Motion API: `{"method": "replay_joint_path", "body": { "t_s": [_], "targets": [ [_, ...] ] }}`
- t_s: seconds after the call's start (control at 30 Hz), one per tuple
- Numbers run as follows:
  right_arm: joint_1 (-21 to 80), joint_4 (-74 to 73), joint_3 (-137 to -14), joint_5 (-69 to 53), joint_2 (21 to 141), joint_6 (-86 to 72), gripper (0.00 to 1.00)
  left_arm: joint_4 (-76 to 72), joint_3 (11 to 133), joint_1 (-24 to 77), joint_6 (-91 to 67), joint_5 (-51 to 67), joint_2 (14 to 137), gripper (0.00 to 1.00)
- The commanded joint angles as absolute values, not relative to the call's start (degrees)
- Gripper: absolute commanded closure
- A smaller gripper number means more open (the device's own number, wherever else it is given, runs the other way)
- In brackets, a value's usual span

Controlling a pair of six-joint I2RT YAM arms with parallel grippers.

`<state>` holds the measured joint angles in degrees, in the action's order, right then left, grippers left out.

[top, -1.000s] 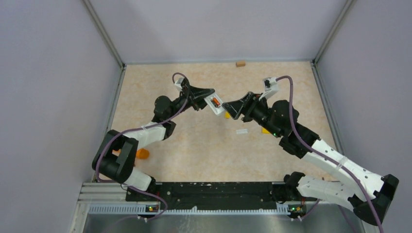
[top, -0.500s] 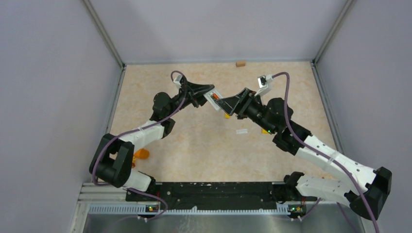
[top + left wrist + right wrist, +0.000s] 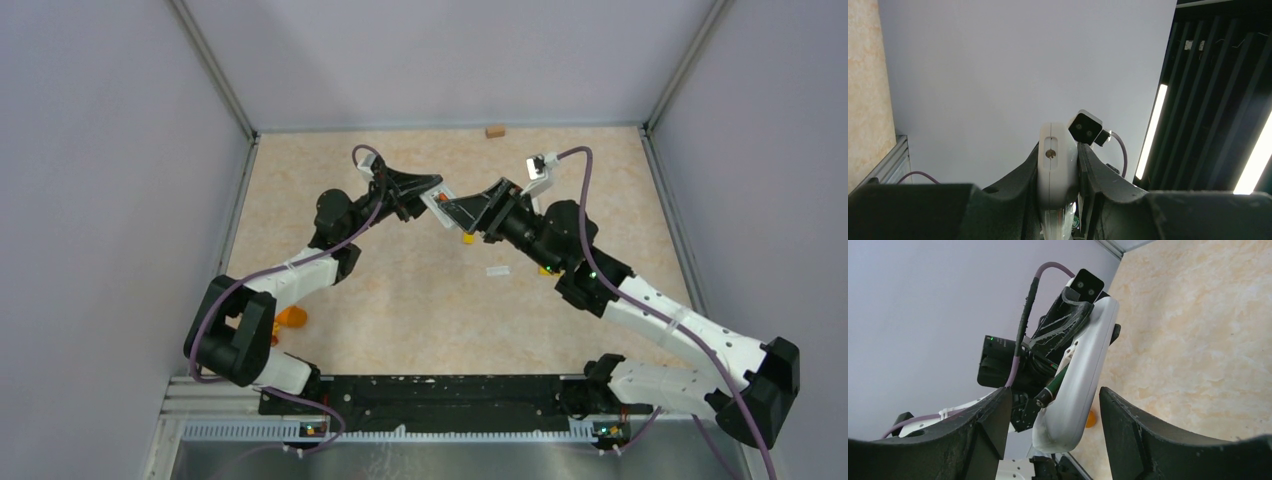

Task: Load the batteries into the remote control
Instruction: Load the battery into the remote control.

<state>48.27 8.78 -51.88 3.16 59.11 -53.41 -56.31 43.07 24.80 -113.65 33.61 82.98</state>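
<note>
My left gripper (image 3: 425,196) is shut on the white remote control (image 3: 438,204) and holds it in the air over the middle of the table. In the left wrist view the remote (image 3: 1058,170) stands edge-on, clamped between both fingers. My right gripper (image 3: 457,211) is open, its two fingers bracketing the remote's free end (image 3: 1083,375) without touching it. A dark green battery (image 3: 1053,386) lies slanted at the remote's recess side, one end sticking out. An orange speck (image 3: 441,198) shows in the recess from above.
An orange cylinder (image 3: 291,317) lies by the left arm's base. A yellow block (image 3: 467,238) and a small white piece (image 3: 497,271) sit on the table under the grippers. A brown block (image 3: 494,131) rests at the back wall. Grey walls close in three sides.
My right gripper has moved left and up to the remote, so its open fingers now straddle the remote's end. The left gripper with the remote has barely moved.
</note>
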Motion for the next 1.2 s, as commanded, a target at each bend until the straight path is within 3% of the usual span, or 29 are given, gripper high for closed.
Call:
{"method": "replay_joint_path", "body": {
  "t_s": [0.0,0.2,0.23,0.27,0.5,0.77,1.03,1.17],
  "targets": [
    [48.69,12.59,-51.25,3.04,58.61,-54.71,0.35,-60.26,45.03,24.96,-113.33,34.18,82.08,1.0],
    [48.65,12.39,-51.43,3.63,59.33,-55.81,0.46,-60.59,45.0,25.05,-113.2,34.18,82.07,1.0],
    [39.46,12.72,-51.3,3.61,59.39,-56.03,0.48,-60.71,45.05,25.11,-113.2,34.23,82.09,1.0],
    [48.05,13.18,-51.2,3.54,59.59,-56.29,0.48,-60.85,45.09,25.13,-113.27,34.32,82.23,1.0],
    [48.04,12.86,-51.66,2.17,61.09,-57.66,0.61,-61.97,45.67,25.47,-113.14,34.73,82.8,1.0],
    [47.99,13.55,-50.82,2.11,59.89,-57.03,0.38,-61.14,45.56,25.46,-112.55,34.6,83.13,1.0],
    [47.93,15.24,-49.62,1.44,59.27,-57.38,0.37,-60.14,45.46,25.49,-112.15,34.36,83.01,1.0],
    [47.82,16.33,-48.78,1.38,58.63,-57.38,0.44,-59.86,45.68,25.44,-112.15,34.34,82.93,1.0]
  ]
}}
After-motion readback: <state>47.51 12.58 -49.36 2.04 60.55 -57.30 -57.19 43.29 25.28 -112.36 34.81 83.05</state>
